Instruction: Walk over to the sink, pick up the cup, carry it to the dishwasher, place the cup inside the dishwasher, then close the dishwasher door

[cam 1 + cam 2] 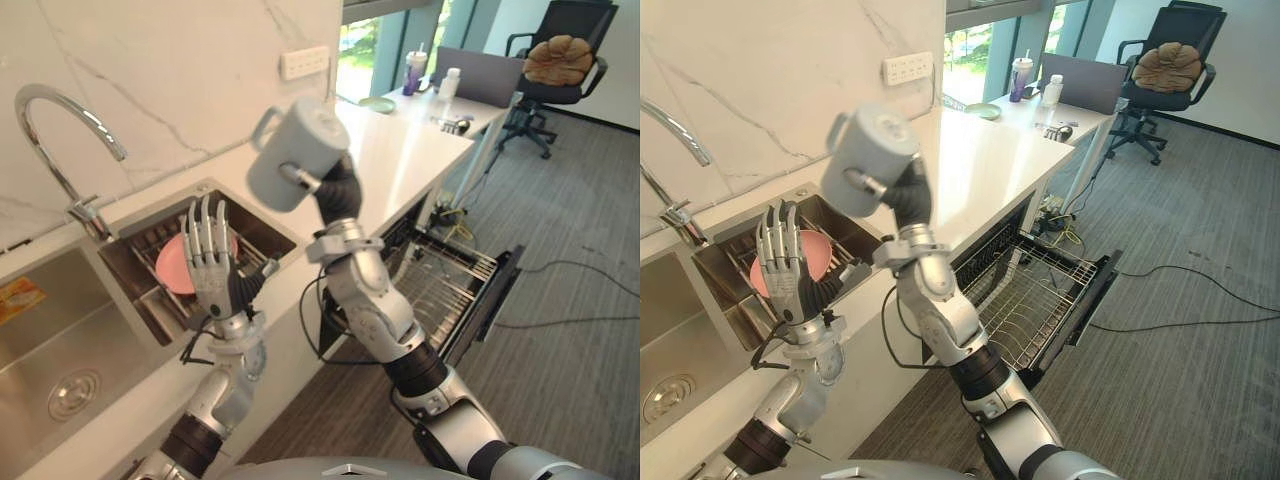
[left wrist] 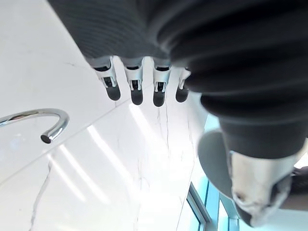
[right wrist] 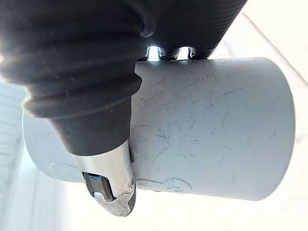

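My right hand point(image 1: 336, 192) holds a pale grey cup point(image 1: 296, 152) with a handle up in the air above the white counter point(image 1: 400, 150), fingers and thumb point(image 3: 108, 185) curled round the cup point(image 3: 211, 130). The cup lies tilted on its side. My left hand point(image 1: 211, 266) is raised over the counter's front edge by the sink, its fingers point(image 2: 136, 85) straight and holding nothing. The dishwasher point(image 1: 497, 292) stands open under the counter to the right, its wire rack point(image 1: 1038, 298) pulled out and bare.
A steel sink point(image 1: 60, 340) with a curved faucet point(image 1: 60, 120) lies to the left. A pink plate point(image 1: 170, 270) rests in the basin's drying rack. Farther along, a desk carries a laptop point(image 1: 480, 75) and bottles, with an office chair point(image 1: 560, 60) behind.
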